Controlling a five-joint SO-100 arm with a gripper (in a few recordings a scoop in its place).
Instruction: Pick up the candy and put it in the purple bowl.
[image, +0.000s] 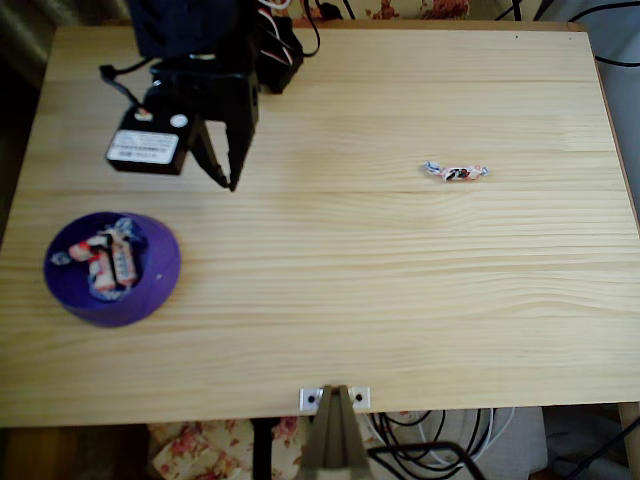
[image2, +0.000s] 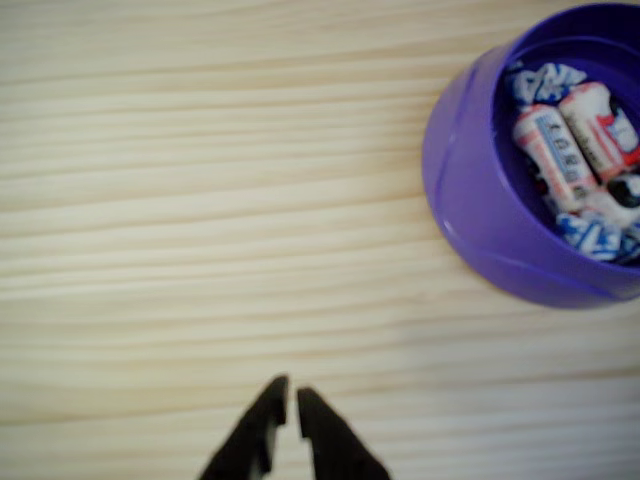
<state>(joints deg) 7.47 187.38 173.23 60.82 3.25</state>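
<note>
Black fingers (image2: 292, 400), nearly closed and empty, hover near the purple bowl (image2: 470, 215), bare table (image: 400, 300) around.

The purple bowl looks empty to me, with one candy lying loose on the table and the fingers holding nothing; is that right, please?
Not quite: the purple bowl already holds several wrapped candies, as the wrist view shows. One candy does lie loose on the table, and the fingers hold nothing.

In the overhead view, candies (image: 103, 258) lie in the bowl (image: 155, 285) at left — one candy (image: 456, 172) well right of it.
</note>
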